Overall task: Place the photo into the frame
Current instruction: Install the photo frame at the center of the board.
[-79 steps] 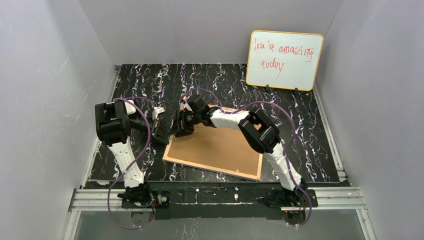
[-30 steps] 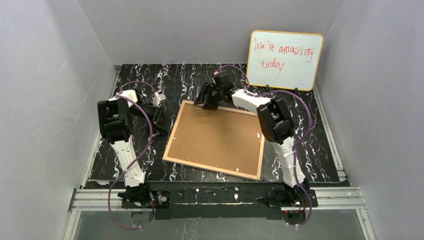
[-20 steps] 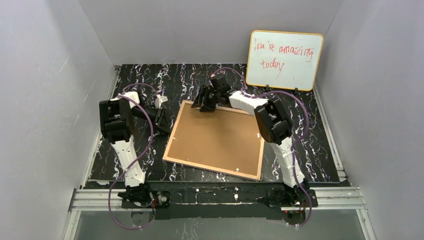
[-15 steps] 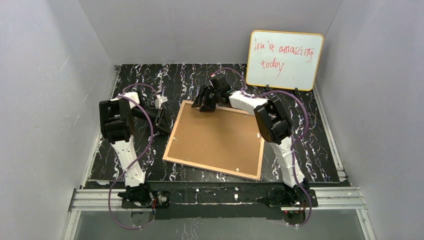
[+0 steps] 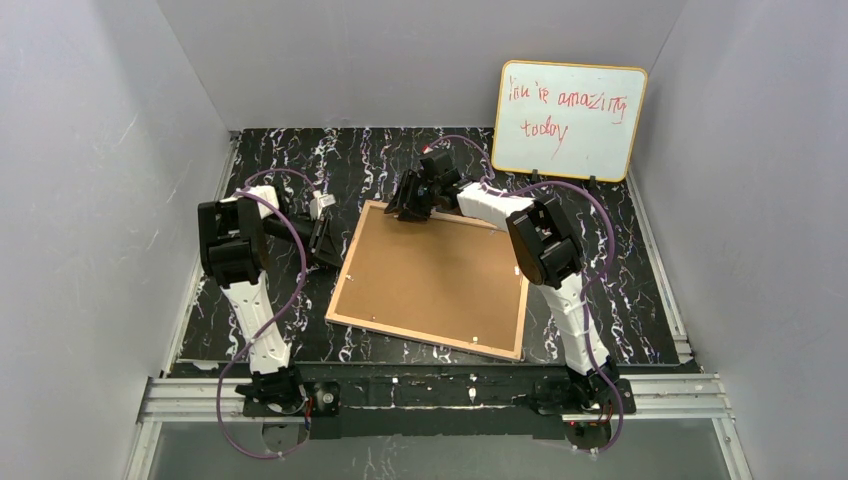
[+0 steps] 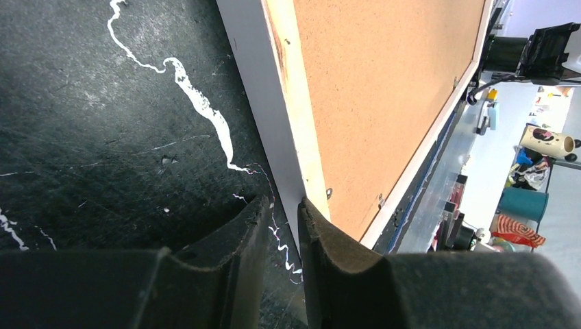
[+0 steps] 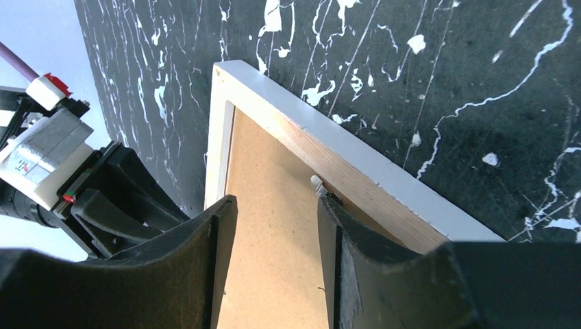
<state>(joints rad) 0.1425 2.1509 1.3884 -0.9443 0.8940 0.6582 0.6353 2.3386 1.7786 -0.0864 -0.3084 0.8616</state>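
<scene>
The frame [image 5: 345,268] lies face down on the black marbled table, tan wood rim up. The brown backing board [image 5: 432,275] fills it. The photo is hidden. My right gripper [image 5: 405,208] is open over the frame's far left corner. In the right wrist view the gripper [image 7: 277,205] hangs over the backing board [image 7: 267,260], its right finger beside a small tab [image 7: 316,182] on the far rail [image 7: 356,171]. My left gripper [image 5: 325,240] is at the frame's left edge. In the left wrist view the gripper [image 6: 283,205] has a narrow gap that the white side [image 6: 264,116] runs into.
An orange-rimmed whiteboard [image 5: 568,120] with red writing leans on the back wall at the far right. Grey walls close in the table on three sides. A metal rail [image 5: 430,395] runs along the near edge by the arm bases.
My right gripper has moved from the frame's near left part to its far left corner, then crept slightly left. My left gripper moved a little toward the far side along the left edge.
</scene>
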